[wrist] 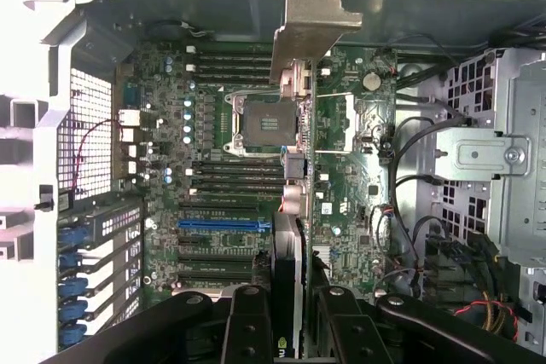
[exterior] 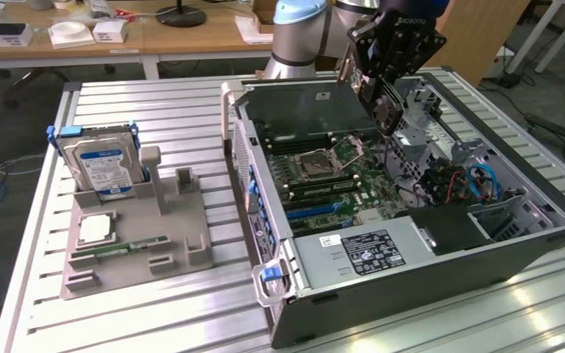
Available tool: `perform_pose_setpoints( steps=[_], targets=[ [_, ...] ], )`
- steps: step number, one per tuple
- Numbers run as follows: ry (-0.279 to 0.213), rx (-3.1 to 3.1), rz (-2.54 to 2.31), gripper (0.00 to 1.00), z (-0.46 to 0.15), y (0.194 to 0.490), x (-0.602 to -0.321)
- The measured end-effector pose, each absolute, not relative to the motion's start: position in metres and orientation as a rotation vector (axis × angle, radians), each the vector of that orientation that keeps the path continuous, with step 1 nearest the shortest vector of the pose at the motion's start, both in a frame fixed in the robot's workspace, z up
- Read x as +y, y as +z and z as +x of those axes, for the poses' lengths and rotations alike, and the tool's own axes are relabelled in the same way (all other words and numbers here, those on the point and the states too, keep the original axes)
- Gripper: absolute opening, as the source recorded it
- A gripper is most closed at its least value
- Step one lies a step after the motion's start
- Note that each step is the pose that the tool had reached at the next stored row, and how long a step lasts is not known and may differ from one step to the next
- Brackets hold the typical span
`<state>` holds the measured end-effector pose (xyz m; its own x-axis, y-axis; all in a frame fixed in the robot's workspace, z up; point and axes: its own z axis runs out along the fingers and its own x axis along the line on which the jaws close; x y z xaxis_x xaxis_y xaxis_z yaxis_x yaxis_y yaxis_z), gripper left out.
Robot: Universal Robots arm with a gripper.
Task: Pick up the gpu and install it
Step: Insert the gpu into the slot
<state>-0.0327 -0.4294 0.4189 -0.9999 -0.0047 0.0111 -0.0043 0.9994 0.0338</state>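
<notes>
Table [exterior: 145, 103] w/ PC case [exterior: 400, 309], tray [exterior: 155, 224]

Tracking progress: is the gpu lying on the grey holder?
No, the gpu is clamped in the gripper, hanging above the motherboard.

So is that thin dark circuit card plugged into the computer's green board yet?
Not in. The gripper holds the thin dark card above the green board; the long blue slot is empty.

The gpu [wrist: 290, 249] is cut off by the wrist view's edge inside the tool [wrist: 292, 300].
</notes>
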Motion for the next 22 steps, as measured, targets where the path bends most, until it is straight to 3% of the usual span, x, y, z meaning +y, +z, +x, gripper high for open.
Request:
perform_pose_setpoints(
  steps=[22],
  targets=[
    [-0.058, -3.126, 0.218, 0.27, -0.0331, 0.4184, -0.4307]
  ],
)
